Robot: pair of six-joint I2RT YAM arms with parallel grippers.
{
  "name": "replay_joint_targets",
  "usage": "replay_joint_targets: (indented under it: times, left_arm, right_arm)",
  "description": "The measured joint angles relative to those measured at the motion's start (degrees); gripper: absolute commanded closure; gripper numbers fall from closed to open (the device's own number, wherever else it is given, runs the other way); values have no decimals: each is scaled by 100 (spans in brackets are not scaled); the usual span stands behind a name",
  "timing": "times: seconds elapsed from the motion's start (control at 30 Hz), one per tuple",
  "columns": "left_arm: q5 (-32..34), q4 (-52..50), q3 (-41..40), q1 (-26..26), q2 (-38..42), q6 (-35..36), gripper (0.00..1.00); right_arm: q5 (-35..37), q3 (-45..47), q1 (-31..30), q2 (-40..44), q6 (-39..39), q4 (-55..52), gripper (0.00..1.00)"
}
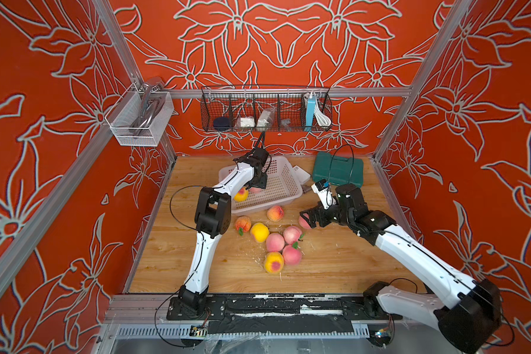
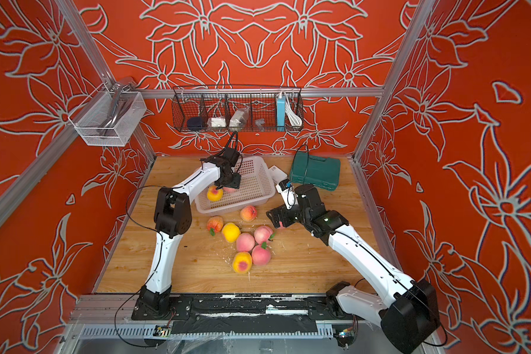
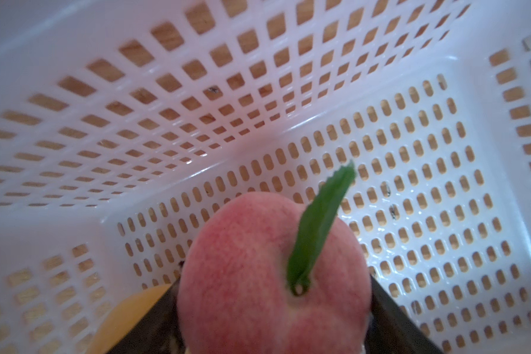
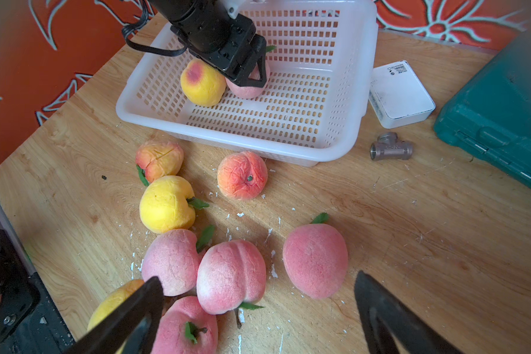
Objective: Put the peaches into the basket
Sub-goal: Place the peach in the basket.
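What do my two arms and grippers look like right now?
The left arm and right arm have white link shells, black joint housings and thin black cables looping alongside. The left gripper and right gripper are black, with tapered, triangular jaws.

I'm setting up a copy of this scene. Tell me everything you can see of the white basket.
The basket is white plastic, rectangular, with grid-slotted walls and floor and a flared rim. It sits flat on the wooden table. Inside are a yellow peach and a pink peach, the latter gripped by the left hand.
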State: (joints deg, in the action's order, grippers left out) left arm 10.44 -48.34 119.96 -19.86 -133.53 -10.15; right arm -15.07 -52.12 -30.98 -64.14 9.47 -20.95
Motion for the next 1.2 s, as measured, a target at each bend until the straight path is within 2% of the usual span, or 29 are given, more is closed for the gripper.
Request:
replay_joint_targets:
  times: [0.17,0.37,0.73,0.9,1.2]
  left_arm:
    - [-33,0,-2,0,-4,-20,24]
    - [-57,0,-2,0,-4,-31,9]
    - [-188,0,-50,-24,61,-28,4]
    - [-197,-2,-424,-129,498,-42,4]
    - [-223,87,-1276,-529,1963,-188,3]
  right_arm:
    - [0,0,13,2,-13,0,1]
    - [-2,0,63,0,-31,-2,1]
    - [2,0,116,0,-85,-11,1]
    - [70,0,144,15,-122,-103,1]
    - [334,-9,146,83,-205,-492,1]
